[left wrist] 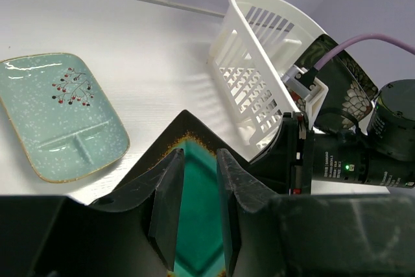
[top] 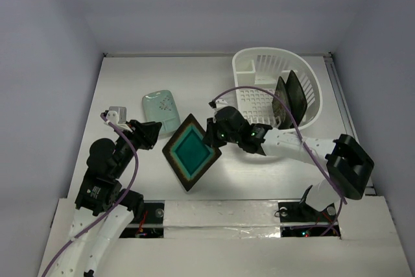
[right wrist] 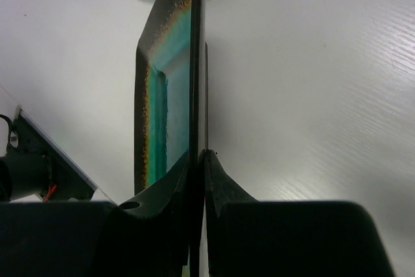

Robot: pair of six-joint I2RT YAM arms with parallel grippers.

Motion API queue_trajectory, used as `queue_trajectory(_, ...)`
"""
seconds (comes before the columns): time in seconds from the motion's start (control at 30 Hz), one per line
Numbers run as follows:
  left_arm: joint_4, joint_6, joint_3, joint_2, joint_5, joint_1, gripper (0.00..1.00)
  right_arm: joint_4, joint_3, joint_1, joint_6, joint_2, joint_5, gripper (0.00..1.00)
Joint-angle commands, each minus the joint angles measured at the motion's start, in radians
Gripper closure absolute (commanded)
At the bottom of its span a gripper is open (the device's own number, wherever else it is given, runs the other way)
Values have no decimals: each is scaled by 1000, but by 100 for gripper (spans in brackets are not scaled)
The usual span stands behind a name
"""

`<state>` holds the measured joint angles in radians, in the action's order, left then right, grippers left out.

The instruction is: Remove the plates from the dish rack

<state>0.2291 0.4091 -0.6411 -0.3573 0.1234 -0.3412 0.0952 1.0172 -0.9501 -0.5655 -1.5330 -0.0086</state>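
My right gripper [top: 211,132] is shut on the right corner of the dark-rimmed plate with a teal centre [top: 190,150] and holds it tilted above the table; the right wrist view shows the rim pinched edge-on between the fingers [right wrist: 198,155]. My left gripper [top: 153,133] is open, just left of that plate, which shows through the gap between its fingers [left wrist: 200,157]. The mint-green speckled plate [top: 161,107] lies flat on the table. Two black flower-patterned plates [top: 290,98] stand on edge in the white dish rack [top: 259,63].
The rack [left wrist: 256,63] stands at the back right, close behind my right arm [left wrist: 363,160]. The mint plate [left wrist: 58,115] lies just behind and slightly left of the held plate. The table's front edge and the arm bases lie near the bottom.
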Motion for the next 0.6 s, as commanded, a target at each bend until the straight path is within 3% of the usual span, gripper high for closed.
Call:
queue_trajectory(0.0, -42, 7, -11, -5, 2, -7, 77, -229, 24, -3, -68, 47, -28, 100)
queue_trajectory(0.27, -42, 7, -11, -5, 2, -7, 76, -143, 24, -3, -66, -7, 65, 100)
queue_trajectory(0.57, -40, 7, -11, -6, 7, -7, 76, -51, 6, -3, -43, -72, 163, 91)
